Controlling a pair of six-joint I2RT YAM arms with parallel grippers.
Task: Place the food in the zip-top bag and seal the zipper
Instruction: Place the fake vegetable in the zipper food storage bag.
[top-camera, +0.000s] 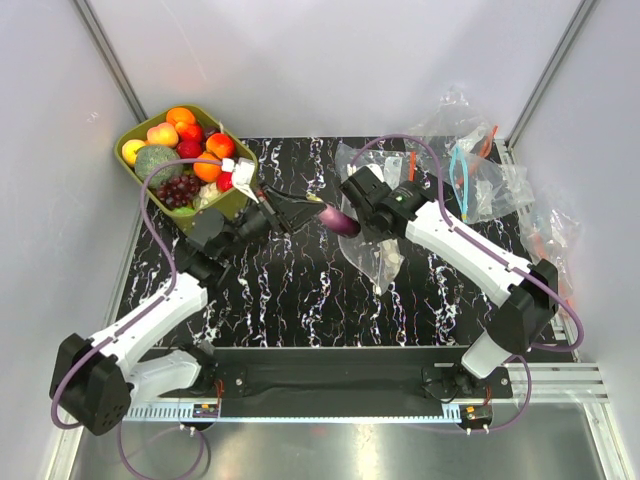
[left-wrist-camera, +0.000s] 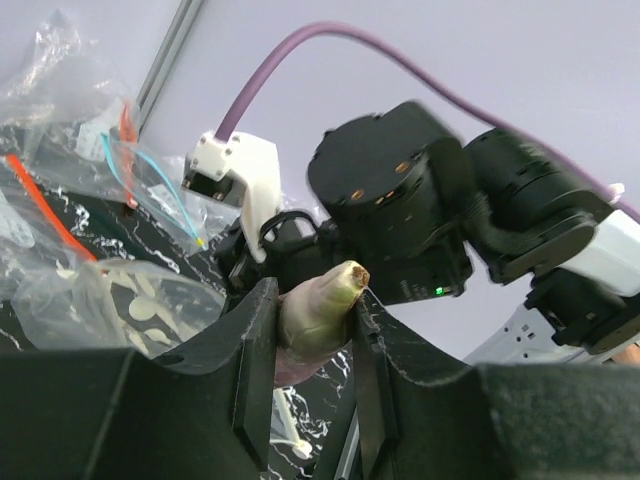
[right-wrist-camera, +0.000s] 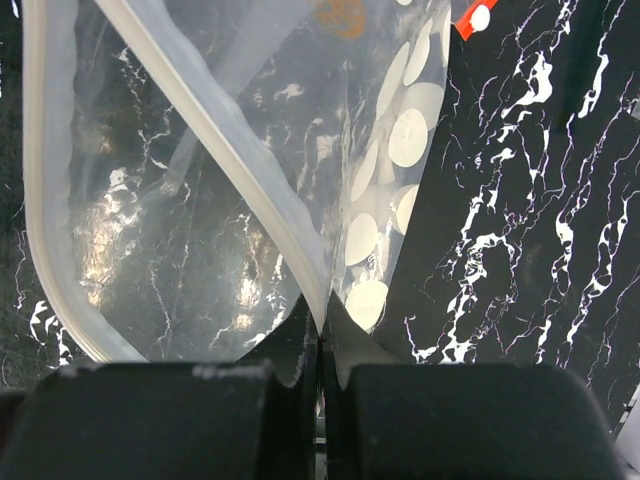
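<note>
A purple eggplant (top-camera: 341, 222) with a green stem end (left-wrist-camera: 315, 310) is held above the table, my left gripper (top-camera: 303, 212) (left-wrist-camera: 314, 297) shut on its stem end. Its purple tip points at the mouth of the zip-top bag (top-camera: 372, 255), a clear bag with white dots (right-wrist-camera: 400, 140). My right gripper (top-camera: 360, 215) (right-wrist-camera: 320, 325) is shut on the bag's zipper (right-wrist-camera: 230, 130) and holds that edge up, so the mouth gapes open towards the eggplant. More food (top-camera: 190, 150), orange, red and dark grape pieces, lies in the olive-green tub (top-camera: 128, 134).
A heap of clear undotted bags (top-camera: 480, 170) (left-wrist-camera: 70, 100) with blue and orange strips lies at the back right. The tub stands at the back left corner of the black marbled table (top-camera: 300, 290). White walls close in the sides and back.
</note>
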